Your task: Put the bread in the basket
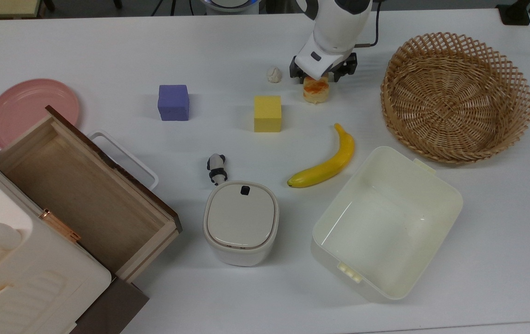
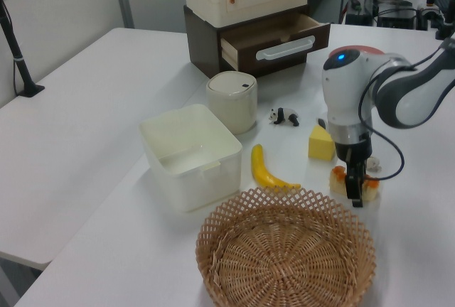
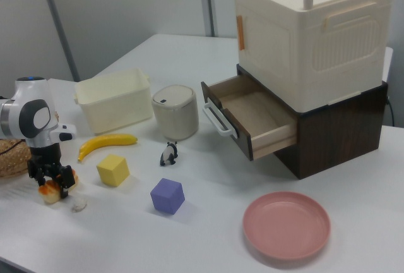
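Observation:
The bread (image 1: 316, 92), a pale loaf with orange patches, lies on the white table between a small whitish ball and the basket. My gripper (image 1: 322, 77) has come down over its far end, with the jaws open and one finger on each side of the loaf. In the left view one dark finger (image 2: 353, 190) stands in front of the bread (image 2: 339, 175). In the right view the gripper (image 3: 50, 177) is over the bread (image 3: 50, 191), its fingers down on either side. The tan wicker basket (image 1: 400, 59) stands empty to the top view's right of the bread, also the basket (image 2: 284, 201) near the left view's bottom.
A whitish ball (image 1: 274, 74) and a yellow cube (image 1: 268, 113) lie close to the bread. A banana (image 1: 325, 163) and a cream tub (image 1: 436, 177) sit nearer the front. A purple cube (image 1: 173, 102), toy panda (image 1: 216, 168), lidded bin (image 1: 241, 221), open drawer (image 1: 84, 185) and pink plate (image 1: 28, 109) lie to the top view's left.

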